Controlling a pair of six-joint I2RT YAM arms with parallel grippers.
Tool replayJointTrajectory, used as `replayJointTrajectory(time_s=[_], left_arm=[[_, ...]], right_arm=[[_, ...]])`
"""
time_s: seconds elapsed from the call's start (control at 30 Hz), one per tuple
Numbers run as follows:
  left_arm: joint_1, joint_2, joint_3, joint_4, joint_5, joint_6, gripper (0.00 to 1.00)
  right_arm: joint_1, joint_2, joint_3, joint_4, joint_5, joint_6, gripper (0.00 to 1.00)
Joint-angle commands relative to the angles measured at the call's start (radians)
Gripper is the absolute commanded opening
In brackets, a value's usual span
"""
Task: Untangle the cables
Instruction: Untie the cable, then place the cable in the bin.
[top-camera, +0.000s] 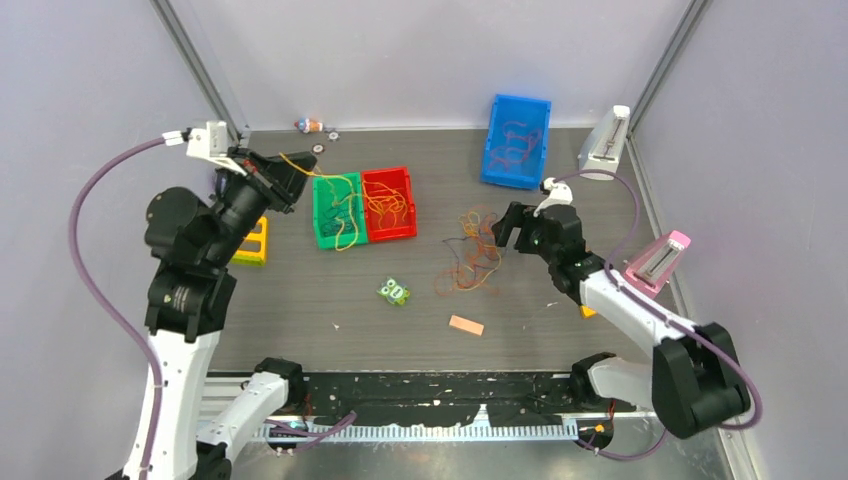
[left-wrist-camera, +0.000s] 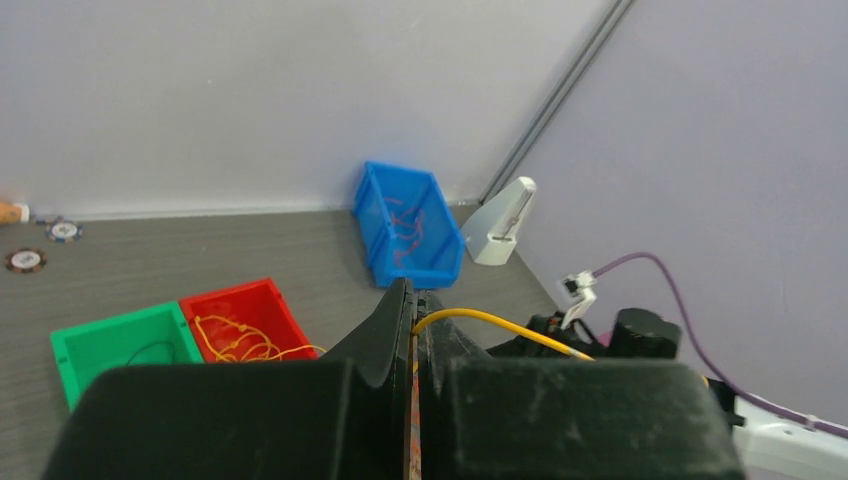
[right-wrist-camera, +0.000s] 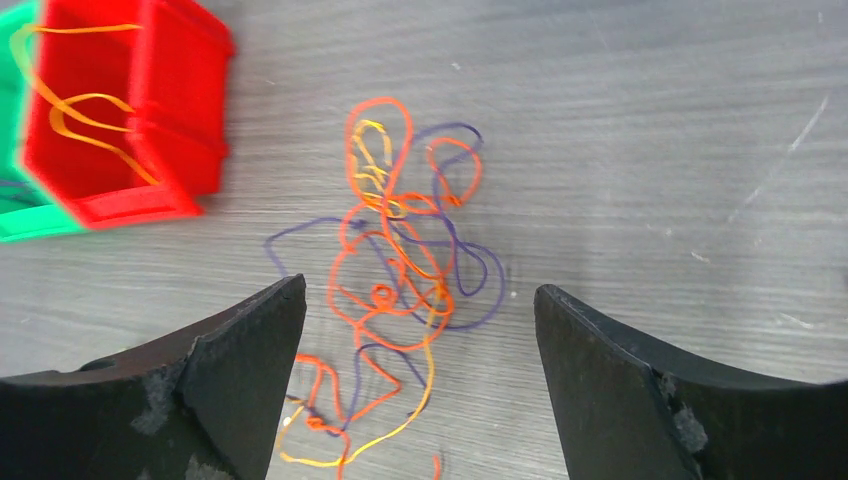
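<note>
While left gripper (left-wrist-camera: 411, 300) pinches yellow cable (left-wrist-camera: 490, 321) aloft, probably bound for red bin (left-wrist-camera: 283, 300), right gripper (right-wrist-camera: 420, 300) hangs spread over tangle (right-wrist-camera: 372, 232).

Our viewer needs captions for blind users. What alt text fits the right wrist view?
The open right gripper hangs over a tangle of orange, yellow and purple cables on the grey table. A red bin holding yellow strands sits upper left, beside a green bin.
</note>
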Motion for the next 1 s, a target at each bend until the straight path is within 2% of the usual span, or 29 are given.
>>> replayJointTrajectory(time_s=[0.0, 0.27, 0.6, 0.97], left_arm=[[0.004, 0.028, -0.035, 0.056, 0.012, 0.02, 0.0], [0.004, 0.128, 0.003, 0.068, 0.02, 0.049, 0.0], [0.004, 0.29, 0.074, 0.086, 0.015, 0.049, 0.0], [0.004, 0.489, 0.218, 0.058, 0.004, 0.092, 0.0]], right_arm=[[0.004, -0.132, -0.015, -0.013, -0.096, -0.063, 0.9], [0.004, -0.317, -0.077, -0.007, -0.117, -0.107, 0.9], [0.003, -0.354, -0.174, 0.133, -0.134, -0.106, 0.9], [0.003, -0.369, -0.261, 0.259, -0.129, -0.091, 0.89]])
